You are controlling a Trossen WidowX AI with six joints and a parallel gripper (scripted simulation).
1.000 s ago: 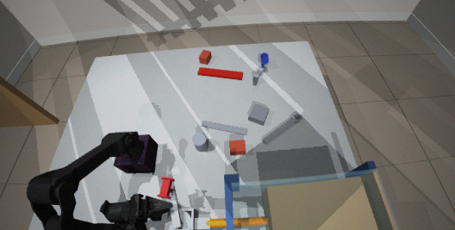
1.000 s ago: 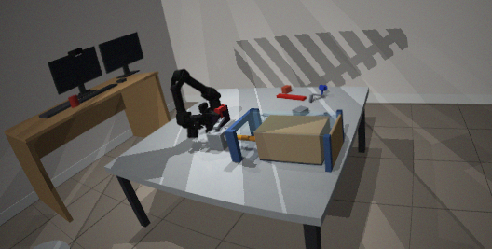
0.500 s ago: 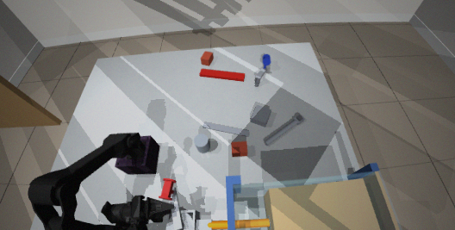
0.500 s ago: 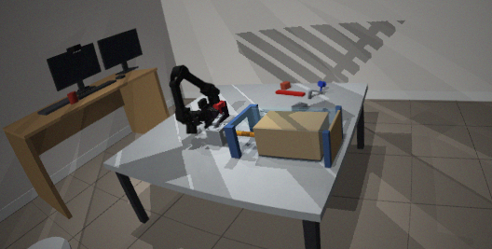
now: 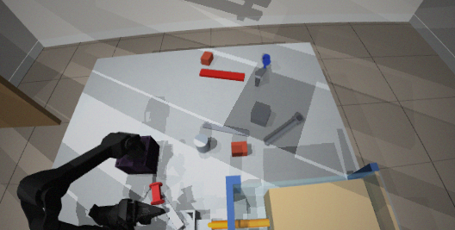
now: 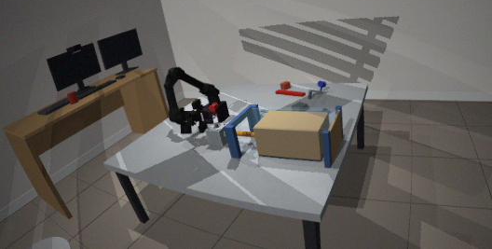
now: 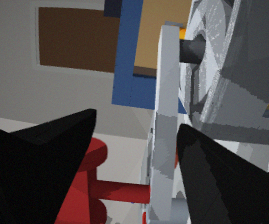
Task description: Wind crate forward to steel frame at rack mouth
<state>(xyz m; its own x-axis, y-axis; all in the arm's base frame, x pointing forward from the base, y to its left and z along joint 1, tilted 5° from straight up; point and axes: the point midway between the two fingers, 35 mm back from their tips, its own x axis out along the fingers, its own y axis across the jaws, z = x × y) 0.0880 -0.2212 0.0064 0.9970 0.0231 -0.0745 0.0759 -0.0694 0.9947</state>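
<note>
The tan crate point(image 5: 323, 206) point(image 6: 291, 134) point(image 7: 152, 42) sits flat in the cubby, with a gap between its front and the blue frame point(image 5: 233, 202) point(image 6: 232, 141) point(image 7: 125, 65). An orange strap point(image 5: 254, 223) point(image 6: 245, 133) crosses that gap towards the grey winch point(image 6: 216, 138). The crank handle, with its grey arm point(image 5: 174, 216) point(image 7: 166, 110) and red grip point(image 5: 156, 193) point(image 6: 213, 107) point(image 7: 99, 150), is at the winch; a dark shaft joins arm and winch. My gripper point(image 5: 162, 211) point(image 7: 137, 123) is part open, its fingers on either side of the grey arm, not clamped. The key's seating is hidden.
A dark purple box point(image 5: 148, 156) stands beside my arm. Behind the winch lie a grey cylinder point(image 5: 202, 143), a thin grey bar point(image 5: 226, 129), an orange-red block point(image 5: 239, 148), a grey block point(image 5: 261, 113) and a long grey tool point(image 5: 284, 129). A red bar point(image 5: 221, 75) lies farther back.
</note>
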